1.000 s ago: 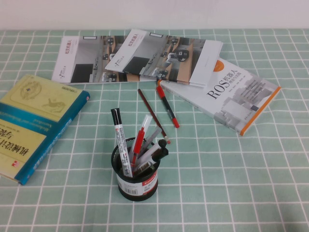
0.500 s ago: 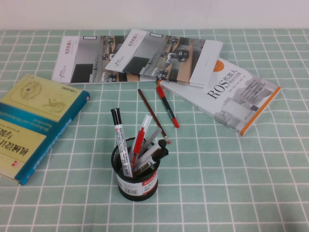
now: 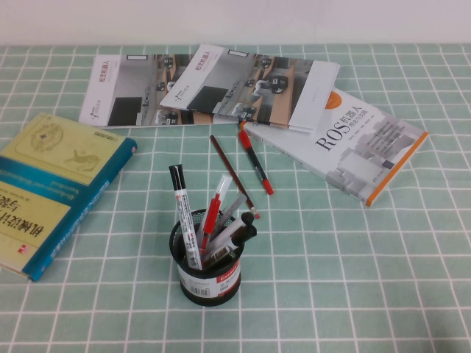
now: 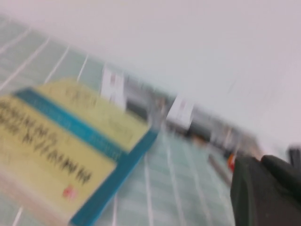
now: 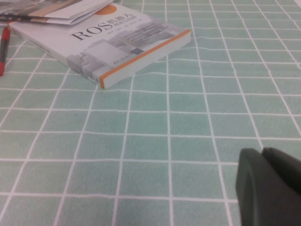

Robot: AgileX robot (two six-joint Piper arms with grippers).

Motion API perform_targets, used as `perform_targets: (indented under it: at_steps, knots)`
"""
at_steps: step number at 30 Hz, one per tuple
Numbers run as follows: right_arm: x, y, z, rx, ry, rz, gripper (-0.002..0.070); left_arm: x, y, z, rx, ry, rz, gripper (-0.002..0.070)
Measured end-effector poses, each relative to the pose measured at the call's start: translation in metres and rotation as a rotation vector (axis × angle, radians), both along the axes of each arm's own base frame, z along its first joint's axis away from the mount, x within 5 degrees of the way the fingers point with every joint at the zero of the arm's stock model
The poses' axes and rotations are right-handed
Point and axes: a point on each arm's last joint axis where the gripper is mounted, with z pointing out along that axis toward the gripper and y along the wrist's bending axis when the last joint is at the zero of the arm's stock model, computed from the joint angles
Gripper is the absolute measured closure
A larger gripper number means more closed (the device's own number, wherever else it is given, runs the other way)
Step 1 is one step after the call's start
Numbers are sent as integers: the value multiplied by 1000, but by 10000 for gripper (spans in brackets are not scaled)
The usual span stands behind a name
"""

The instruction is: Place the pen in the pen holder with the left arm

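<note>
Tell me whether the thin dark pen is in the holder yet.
Out. The pen lies flat on the tablecloth beyond the pen holder; neither gripper shows in the high view.

A counter (image 3: 383,279) covered in a green cloth with a white grid. At the far side, overlapping brochures (image 3: 213,84) lie flat. To their right, a white ROS book (image 3: 353,151) with an orange edge lies at an angle. At the left, a yellow and blue book (image 3: 51,184) lies flat. In the middle, the thin dark red-brown pen (image 3: 232,175) lies beside a shorter red pen (image 3: 255,163). Nearer, the black mesh pen holder (image 3: 206,268) stands upright, full of pens.

The left gripper (image 4: 265,190) hangs above the counter near the yellow and blue book; the right gripper (image 5: 270,186) hangs over bare cloth, well apart from the ROS book.
</note>
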Motion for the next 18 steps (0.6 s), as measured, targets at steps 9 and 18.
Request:
perform_targets:
  at_steps: [9, 18]
  knots:
    - [0, 0, 0, 0, 0, 0, 696, 0, 1, 7, -67, -50, 11, 678]
    - [0, 0, 0, 0, 0, 0, 696, 11, -10, 65, -32, 240, -82, 678]
